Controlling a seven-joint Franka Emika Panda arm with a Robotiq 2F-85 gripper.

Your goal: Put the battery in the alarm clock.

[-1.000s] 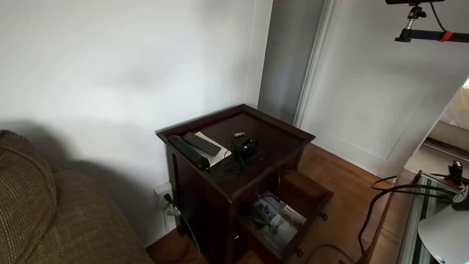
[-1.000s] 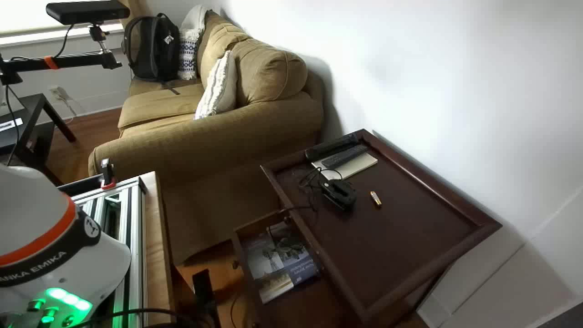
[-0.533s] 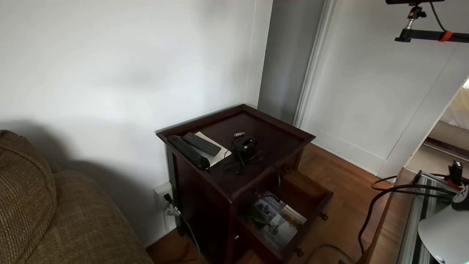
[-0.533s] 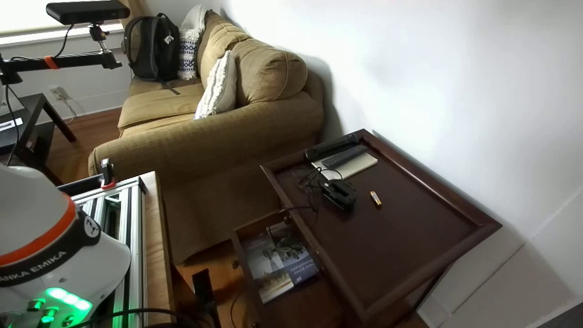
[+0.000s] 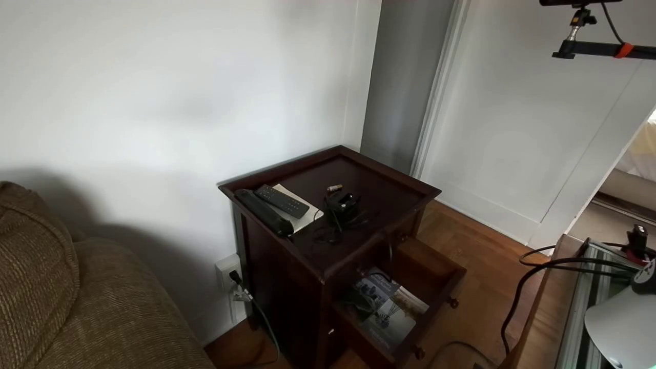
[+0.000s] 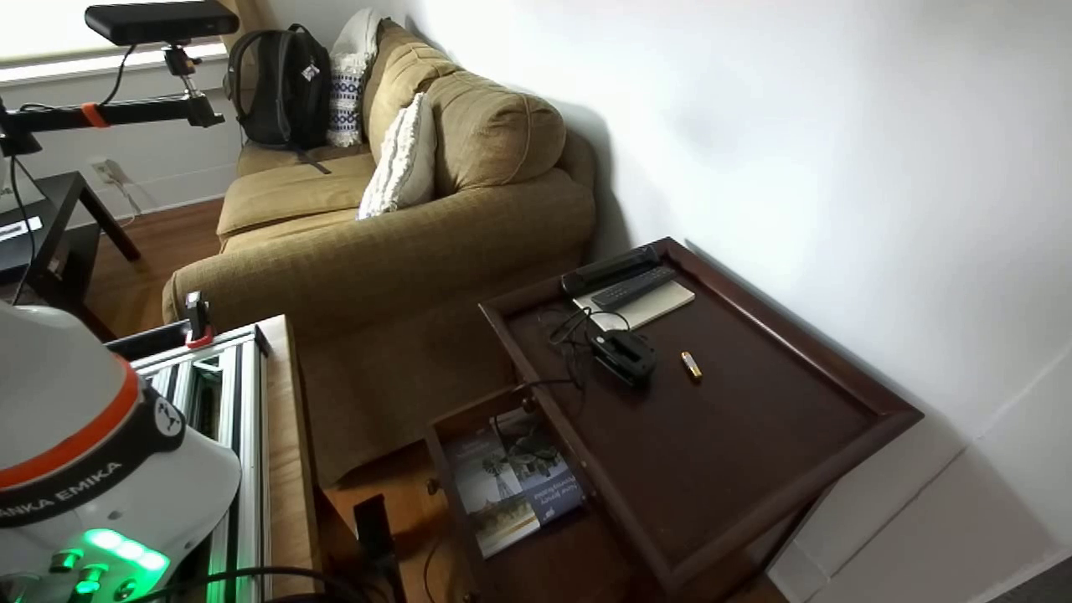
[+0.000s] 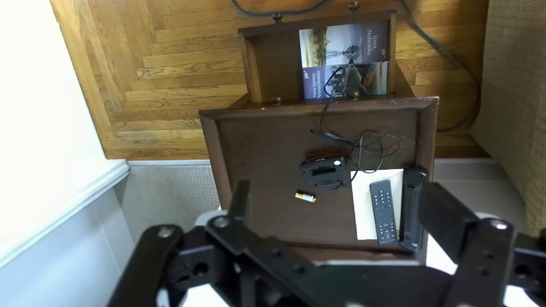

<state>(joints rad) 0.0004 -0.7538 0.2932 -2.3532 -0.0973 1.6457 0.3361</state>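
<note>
Bright window (image 6: 50, 25), soft shadows on wall (image 5: 169, 82), dim nightstand (image 5: 384, 187), end effector (image 7: 337, 196) apparently blurred

- In an exterior view, the seam on the white wall panel (image 5: 512, 128) was smeared and faint a second ago, now it's a crisp line.
- The wood floor (image 5: 476, 241) looks a touch brighter and more orange than it did.
- Nightstand drawer (image 5: 428, 259): its inner side wall was pretty murky before, and it's picked up a warmer tone.
- The battery (image 5: 334, 188) went from dull and brownish to a clearer gold.
- Lettering on the New Jersey Pennsylvania book (image 6: 512, 486) reads sharper in an exterior view, it was kinda mushy a second back.
</note>
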